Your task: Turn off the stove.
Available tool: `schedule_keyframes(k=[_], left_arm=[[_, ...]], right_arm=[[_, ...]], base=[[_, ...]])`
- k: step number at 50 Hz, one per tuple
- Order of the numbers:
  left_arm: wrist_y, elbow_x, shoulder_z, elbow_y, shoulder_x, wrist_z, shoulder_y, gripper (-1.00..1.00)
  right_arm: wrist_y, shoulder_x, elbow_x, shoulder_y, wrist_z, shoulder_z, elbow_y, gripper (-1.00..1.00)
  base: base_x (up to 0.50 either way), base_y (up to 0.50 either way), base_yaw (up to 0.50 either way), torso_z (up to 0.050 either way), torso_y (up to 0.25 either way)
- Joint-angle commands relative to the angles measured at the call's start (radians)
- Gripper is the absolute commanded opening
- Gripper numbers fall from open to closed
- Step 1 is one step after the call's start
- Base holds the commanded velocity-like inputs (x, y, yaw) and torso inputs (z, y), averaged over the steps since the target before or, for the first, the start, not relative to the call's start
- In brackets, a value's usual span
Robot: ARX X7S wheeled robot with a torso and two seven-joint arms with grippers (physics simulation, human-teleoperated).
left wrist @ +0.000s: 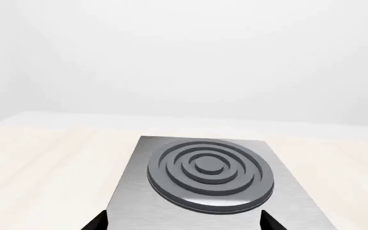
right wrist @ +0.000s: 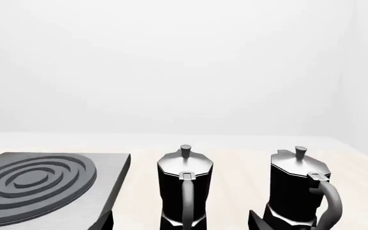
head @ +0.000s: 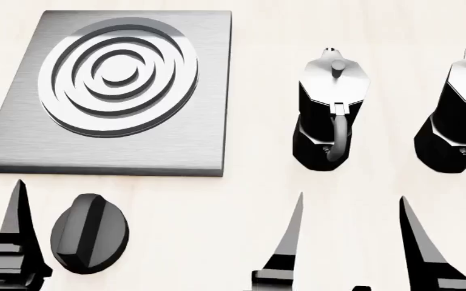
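A: Where's the knob (head: 90,233)?
B: On the tabletop (head: 266,91), just in front of the stove (head: 111,91). Its ridge runs front to back, tilted slightly.
A: And the arms?
B: Both low at the near edge, fingers pointing forward. Left gripper (head: 55,233) jaws sit just left of the knob, spread, not touching. Right gripper (head: 351,242) jaws gape before two moka pots (head: 326,115).

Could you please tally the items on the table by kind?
Stove slab: 1
Knob: 1
Moka pots: 2
Total: 4
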Motion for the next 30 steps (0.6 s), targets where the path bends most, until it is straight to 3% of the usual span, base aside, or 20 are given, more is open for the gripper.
schedule_keyframes(k=[1,30], left_arm=[[-0.024,-0.020,-0.003,0.023,-0.003,-0.008,-0.037,1.00],[-0.098,-0.063,-0.010,0.061,-0.007,-0.041,-0.163,1.00]], right_arm=[[0.042,0.001,0.021,0.049,0.005,0.005,-0.020,1.00],[0.153,-0.014,0.075,0.214,0.006,-0.003,-0.049,1.00]], base=[[0.00,0.00,0.00,0.000,0.000],[0.00,0.00,0.00,0.000,0.000]])
